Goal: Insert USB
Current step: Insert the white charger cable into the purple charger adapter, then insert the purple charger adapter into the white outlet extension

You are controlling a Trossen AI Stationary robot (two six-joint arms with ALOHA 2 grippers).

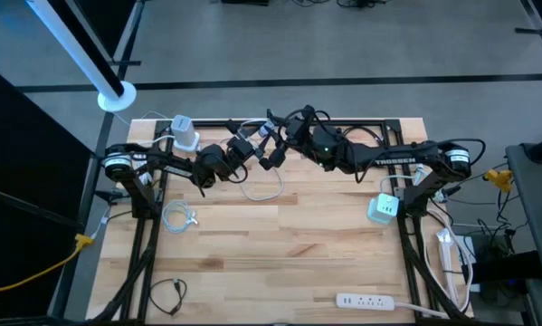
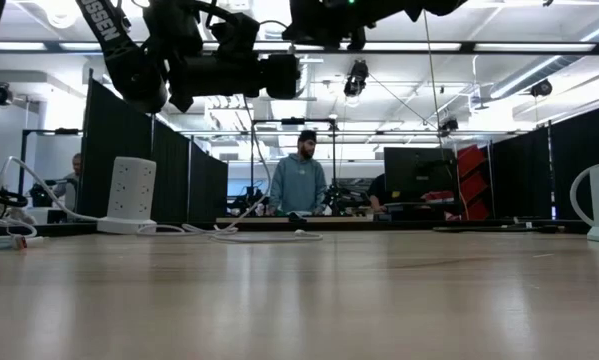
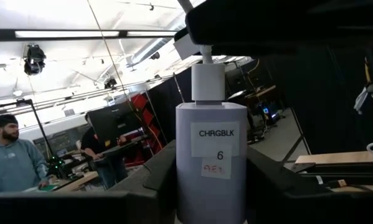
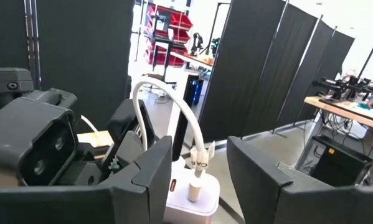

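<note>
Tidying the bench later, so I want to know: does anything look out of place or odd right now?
Nothing looks spilled or broken. The one unusual sight: the white charger block labelled CHRGBLK is held up off the wooden table in the left gripper, with a white USB cable plugged into it beside the right gripper.

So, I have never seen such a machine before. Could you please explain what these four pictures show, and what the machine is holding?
It is a robot with two dark arms over a wooden table. One picture looks straight down, one looks level across the tabletop, and two come from cameras on the wrists.

The arms meet above the far middle of the table. The left gripper holds a white charger block labelled CHRGBLK. A white USB plug on a white cable already stands in the block's top, between the fingers of the right gripper; whether they grip it, I cannot tell.

On the table lie a white power tower, a power strip, a pale green charger and a coiled white cable. People stand in the room behind.
</note>
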